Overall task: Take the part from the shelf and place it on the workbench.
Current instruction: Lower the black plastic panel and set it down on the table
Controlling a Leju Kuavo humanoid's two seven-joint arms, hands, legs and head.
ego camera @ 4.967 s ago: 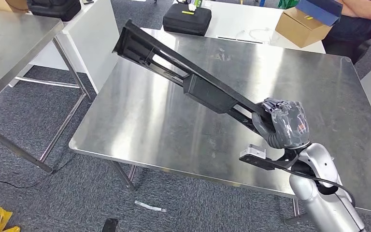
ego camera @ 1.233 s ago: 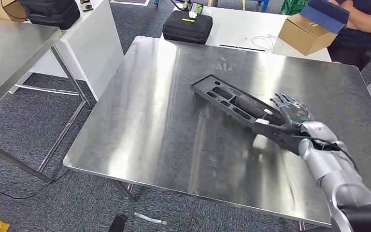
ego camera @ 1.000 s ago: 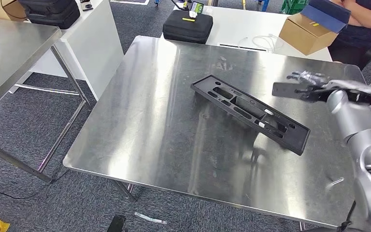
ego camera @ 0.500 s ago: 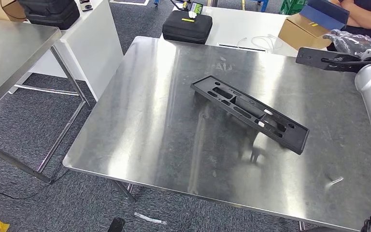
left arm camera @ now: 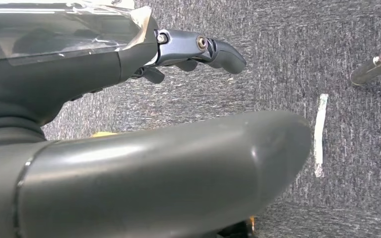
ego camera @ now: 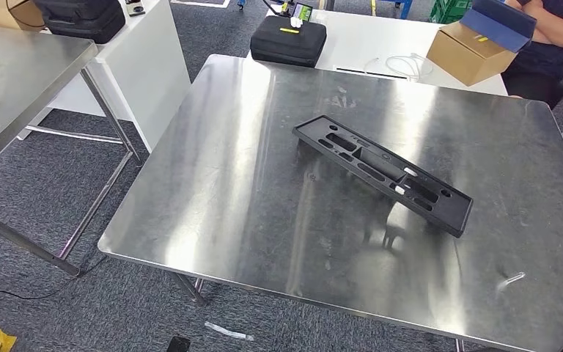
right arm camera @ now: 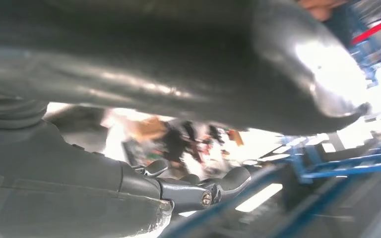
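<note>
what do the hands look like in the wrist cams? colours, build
Both match. The left hand has a thick, smooth, glossy grey thumb, a dark grey body under a clear cover, and blue-grey metallic fingers with a visible pivot screw. The right hand, slightly blurred, has the same grey thumb and blue-grey fingers with a screw.
</note>
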